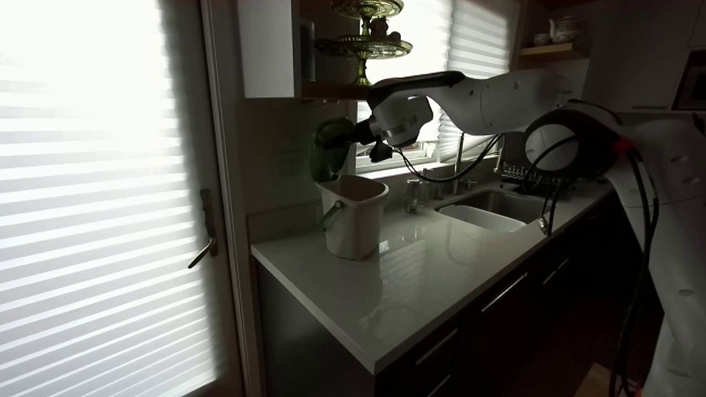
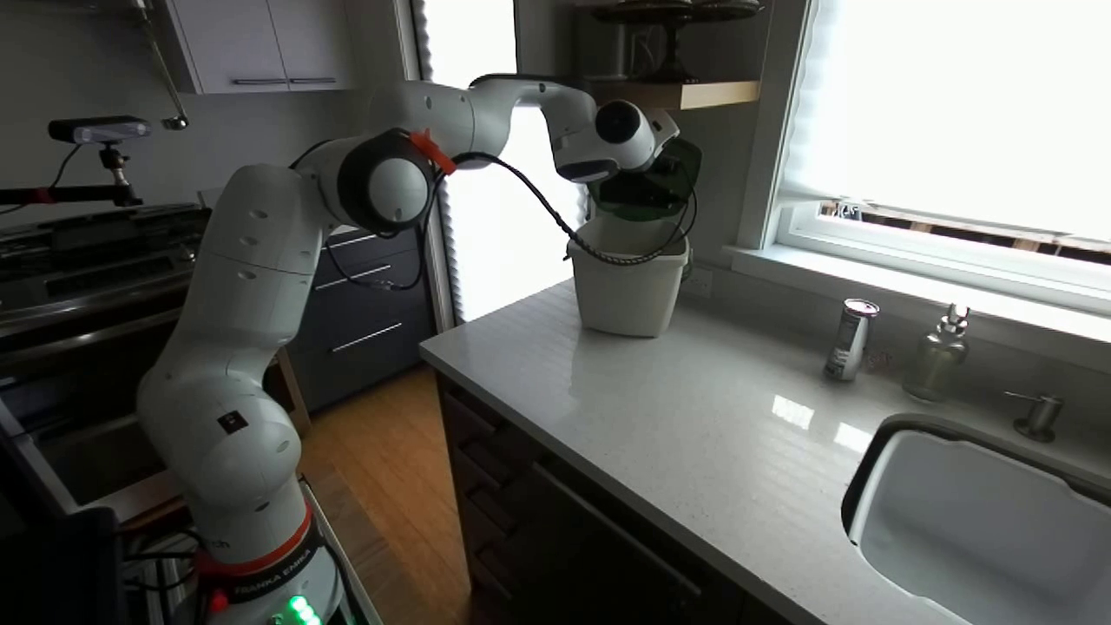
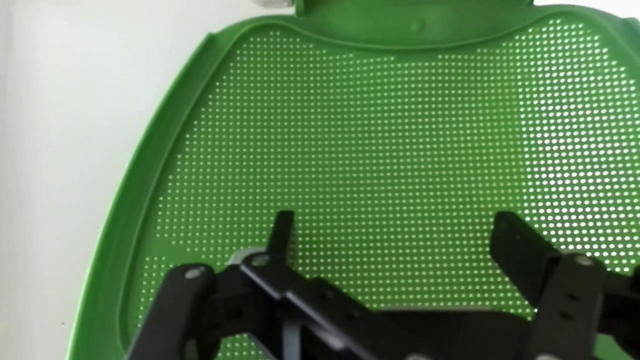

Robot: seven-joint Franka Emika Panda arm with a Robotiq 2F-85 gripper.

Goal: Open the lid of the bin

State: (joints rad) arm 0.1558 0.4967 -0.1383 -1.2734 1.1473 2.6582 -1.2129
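- Close up in the wrist view alone, the gripper (image 3: 394,220): released, both fingers (image 3: 517,245) spread wide apart.
- Just ahead of the fingertips in that view, the green lid (image 3: 350,150), with rows of small pale dots across the underside — touching or clear of the fingers, impossible to tell.
- In both exterior views, much darker, the same lid standing open at the gripper, tipped up from the bin (image 1: 356,226).
- In the wrist view, chiefly the lid; in both exterior views, the bin's pale body too, upright on the counter (image 2: 694,417) below the gripper.
- In an exterior view, lower than the gripper, a greenish handle (image 1: 331,213) at the bin's side.
- In an exterior view, a green stand (image 1: 364,49) above the gripper; well apart from it, a teapot (image 1: 568,30) and a cup (image 1: 542,39) on a shelf (image 1: 551,51).
- In an exterior view, lower than the gripper and well apart, a silver can (image 2: 851,338) beside a glass bottle (image 2: 937,358); past the arm (image 2: 260,269), a camera (image 2: 100,130).
- Counted at the gripper: two fingers, one lid, one bin, one handle.
- Counted farther off — two tiers on the stand, one teapot, one cup, one can, one bottle, one camera, one sink (image 1: 499,203), one white tub (image 1: 482,218) in it.
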